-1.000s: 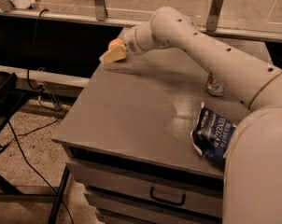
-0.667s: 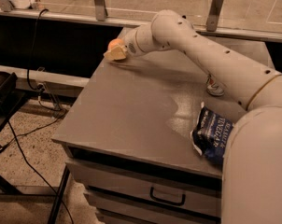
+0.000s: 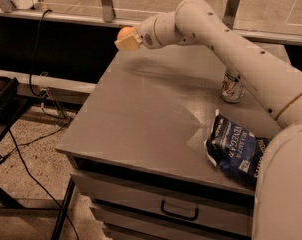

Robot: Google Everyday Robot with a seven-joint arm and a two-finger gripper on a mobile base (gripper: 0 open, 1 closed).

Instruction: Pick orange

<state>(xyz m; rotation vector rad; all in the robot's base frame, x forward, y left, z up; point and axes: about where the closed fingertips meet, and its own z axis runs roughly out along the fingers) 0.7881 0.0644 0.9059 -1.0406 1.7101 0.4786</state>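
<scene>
The orange (image 3: 123, 32) is a small round orange fruit, held above the far left corner of the grey table (image 3: 141, 119). My gripper (image 3: 127, 40), with pale yellow fingers, is shut on the orange and holds it clear of the tabletop. Only the top of the fruit shows behind the fingers. My white arm reaches in from the right across the back of the table.
A silver soda can (image 3: 233, 86) stands at the back right, partly behind my arm. A dark blue chip bag (image 3: 236, 146) lies at the front right. A drawer with a handle (image 3: 178, 213) is below. Cables (image 3: 36, 84) and a railing lie to the left and behind.
My gripper has risen from the tabletop at the far left corner, with the orange now showing between its fingers. The can and the bag have not moved.
</scene>
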